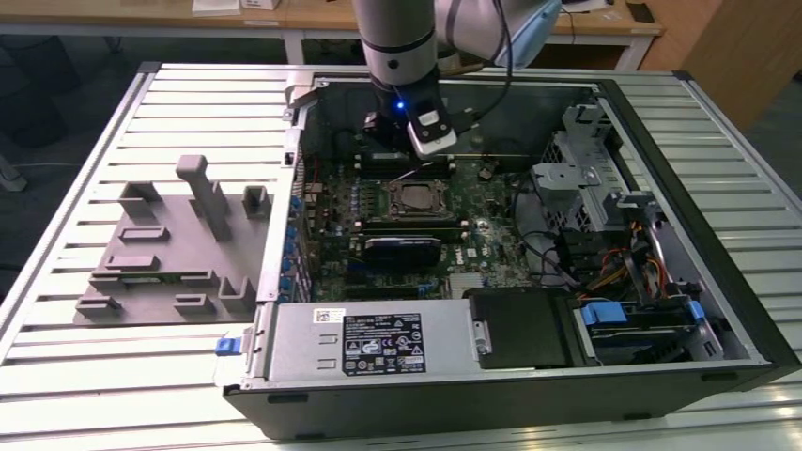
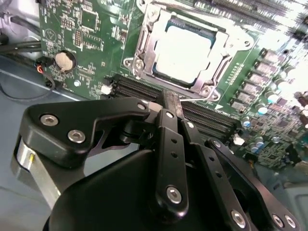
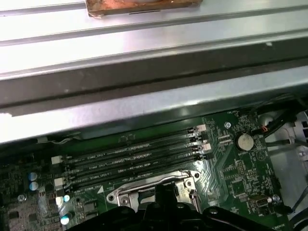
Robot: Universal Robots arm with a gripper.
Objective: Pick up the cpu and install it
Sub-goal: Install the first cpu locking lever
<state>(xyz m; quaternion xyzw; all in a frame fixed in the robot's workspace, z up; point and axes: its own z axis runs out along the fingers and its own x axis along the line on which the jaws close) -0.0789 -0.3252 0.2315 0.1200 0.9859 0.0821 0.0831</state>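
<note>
Glare washes out the top of the cpu (image 2: 185, 50) — pale, square, lying flat inside the socket frame (image 2: 143, 41). The gripper (image 2: 171, 100) sits just beside that frame — fingers pressed together, holding nothing.

The cpu (image 2: 185, 48), a flat silvery square, lies level and apparently seated within the socket frame (image 2: 144, 48)

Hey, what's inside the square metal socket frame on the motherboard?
The cpu lies inside the socket frame, with its silvery top facing up and in plain view. Whatever lies beneath the cpu is covered by it and cannot be seen.
</note>
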